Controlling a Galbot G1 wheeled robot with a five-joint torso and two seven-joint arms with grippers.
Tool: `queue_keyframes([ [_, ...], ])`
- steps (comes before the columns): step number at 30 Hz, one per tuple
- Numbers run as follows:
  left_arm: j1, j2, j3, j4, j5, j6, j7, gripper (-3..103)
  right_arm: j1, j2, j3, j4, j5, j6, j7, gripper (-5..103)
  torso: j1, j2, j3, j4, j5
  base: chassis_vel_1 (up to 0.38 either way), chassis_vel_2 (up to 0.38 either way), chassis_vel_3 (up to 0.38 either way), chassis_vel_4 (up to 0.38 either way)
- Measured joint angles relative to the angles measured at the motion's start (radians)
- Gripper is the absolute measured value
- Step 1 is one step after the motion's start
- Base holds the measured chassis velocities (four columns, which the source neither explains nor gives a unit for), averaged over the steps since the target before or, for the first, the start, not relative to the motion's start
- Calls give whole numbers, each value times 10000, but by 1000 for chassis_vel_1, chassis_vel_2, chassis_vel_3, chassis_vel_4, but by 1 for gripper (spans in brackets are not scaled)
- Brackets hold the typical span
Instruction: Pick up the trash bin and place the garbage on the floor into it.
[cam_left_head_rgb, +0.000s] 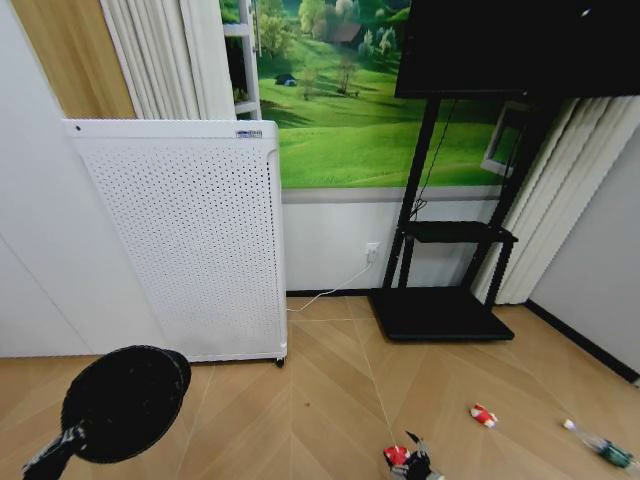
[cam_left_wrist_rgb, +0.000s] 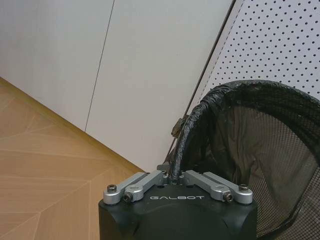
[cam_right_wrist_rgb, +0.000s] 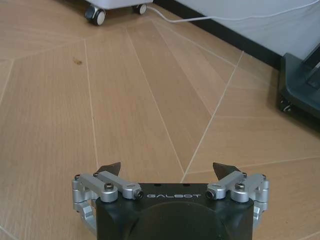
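Now, left gripper (cam_left_wrist_rgb: 174, 176): fingers pinched on the rim of the bin (cam_left_wrist_rgb: 260, 150), held tilted off the floor (cam_left_head_rgb: 330, 400), its mouth beside the white perforated panel (cam_left_head_rgb: 190, 240). Right gripper (cam_right_wrist_rgb: 167, 170): fingers spread wide, holding nothing, low over bare floor. Can (cam_left_head_rgb: 398, 457) just at its fingers in the head view; wrapper (cam_left_head_rgb: 484, 415) and bottle (cam_left_head_rgb: 601, 446) farther right.

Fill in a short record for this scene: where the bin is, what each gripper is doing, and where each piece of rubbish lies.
trash bin: held off the floor, tilted, before the white appliance
left gripper: shut on the bin's rim
right gripper: jaws open, low over bare floor
can: floor, beside right gripper
wrapper: floor, further right
bottle: floor, far right
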Motion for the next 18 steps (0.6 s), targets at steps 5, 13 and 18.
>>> queue_keyframes([
  [5, -3, 0, -9, 4, -14, 5, -3, 1, 184, -122, -57, -523, -135, 21, -89, 100, -1, 0, 0, -2, -2, 0, 0, 0, 0],
  [13, 31, -57, 37, -68, -29, 35, -23, 1, 538, -60, -269, -1254, -381, 105, -110, 100, 0, 0, 0, -2, -1, 0, 0, 0, 0],
  [18, 106, -53, 62, -144, -124, 48, -43, 1, 883, -2, -440, -1799, -494, 114, -86, 100, 0, 0, 0, 0, -1, 0, 0, 0, 0],
])
